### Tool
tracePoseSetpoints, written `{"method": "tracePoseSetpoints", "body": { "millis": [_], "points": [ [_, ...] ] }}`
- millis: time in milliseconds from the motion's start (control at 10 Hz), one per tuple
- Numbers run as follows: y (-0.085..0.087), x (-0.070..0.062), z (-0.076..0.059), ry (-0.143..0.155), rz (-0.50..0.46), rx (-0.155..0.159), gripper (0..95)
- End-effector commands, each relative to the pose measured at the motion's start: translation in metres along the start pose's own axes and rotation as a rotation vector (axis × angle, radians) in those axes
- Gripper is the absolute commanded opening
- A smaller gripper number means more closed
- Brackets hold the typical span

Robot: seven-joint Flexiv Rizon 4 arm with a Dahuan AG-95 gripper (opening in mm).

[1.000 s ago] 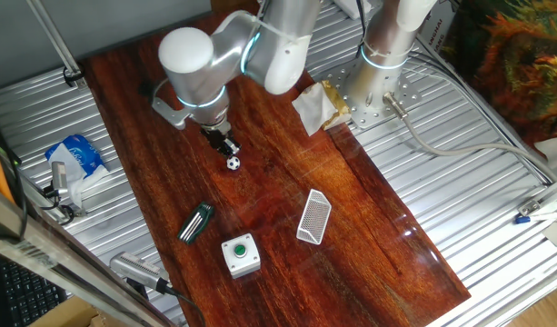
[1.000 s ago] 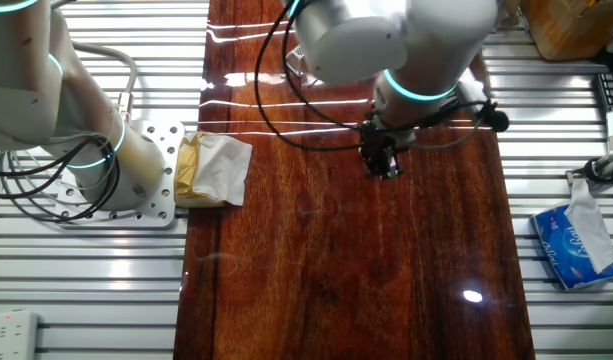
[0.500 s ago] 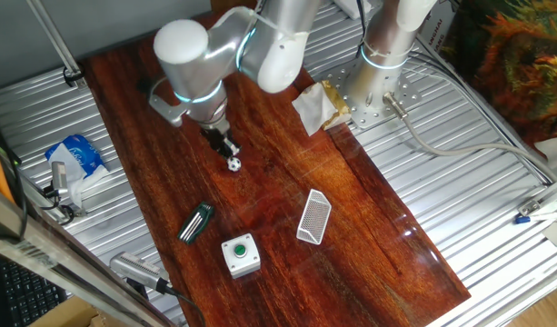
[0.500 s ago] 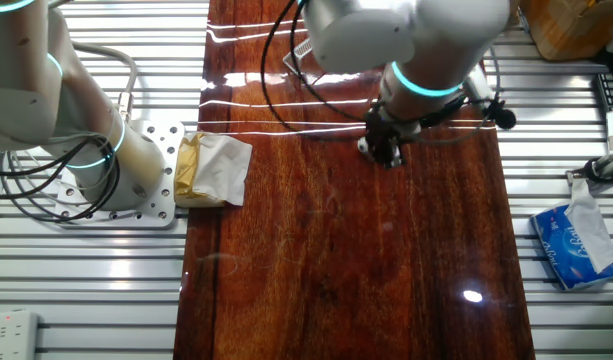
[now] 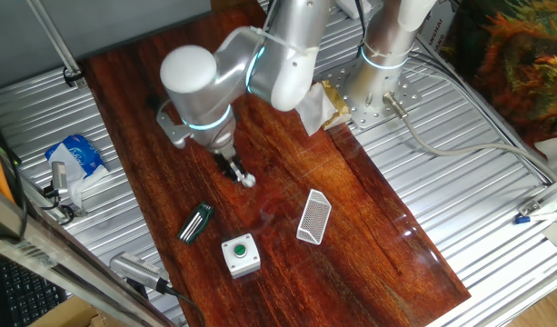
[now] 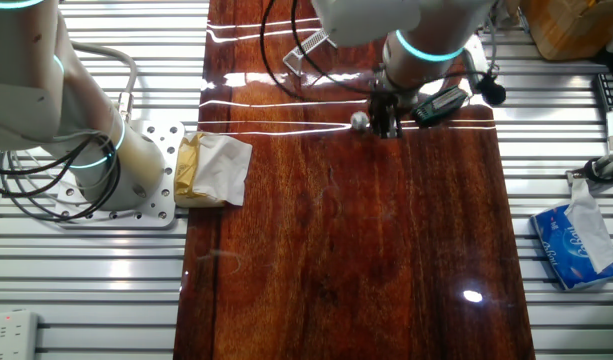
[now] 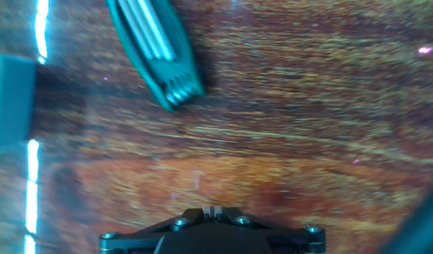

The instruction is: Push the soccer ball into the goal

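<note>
Nearest the front edge of the bench sits a white button box (image 5: 241,254), with a dark striped clip (image 5: 195,222) just beside it toward the left edge. The goal (image 5: 313,217) lies a little further in, toward the right edge, tipped at a slant with its mesh face showing. Beyond these, mid-bench, the gripper (image 5: 236,173) hangs low over the wood with the ball (image 5: 249,181) touching or just beside its tip on the goal side; the fingers are together, and the hand view shows the base, the striped clip and blurred wood. At the right edge lies crumpled paper (image 5: 312,106). To push well, I judge the tip should stay directly behind the ball on the line to the goal, low and slow, so the ball does not roll off sideways toward the box
</note>
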State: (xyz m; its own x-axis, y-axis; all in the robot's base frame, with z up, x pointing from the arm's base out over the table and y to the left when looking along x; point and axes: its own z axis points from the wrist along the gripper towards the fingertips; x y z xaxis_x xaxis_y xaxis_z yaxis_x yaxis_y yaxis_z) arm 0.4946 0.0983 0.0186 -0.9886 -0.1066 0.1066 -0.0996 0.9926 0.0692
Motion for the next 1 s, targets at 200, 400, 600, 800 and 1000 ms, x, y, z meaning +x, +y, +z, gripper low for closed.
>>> {"method": "tracePoseSetpoints", "body": {
  "millis": [200,400,600,800,1000],
  "points": [
    [-0.003,0.004,-0.006,0.009,-0.038,0.007,0.0],
    [-0.004,0.004,-0.005,0.013,-0.049,0.016,0.0],
    [-0.005,0.005,-0.003,0.018,-0.067,0.035,0.0],
    [-0.013,0.008,-0.005,0.020,-0.116,0.062,0.0],
    [-0.027,0.016,-0.010,0.022,-0.152,0.063,0.0]
  ]
}}
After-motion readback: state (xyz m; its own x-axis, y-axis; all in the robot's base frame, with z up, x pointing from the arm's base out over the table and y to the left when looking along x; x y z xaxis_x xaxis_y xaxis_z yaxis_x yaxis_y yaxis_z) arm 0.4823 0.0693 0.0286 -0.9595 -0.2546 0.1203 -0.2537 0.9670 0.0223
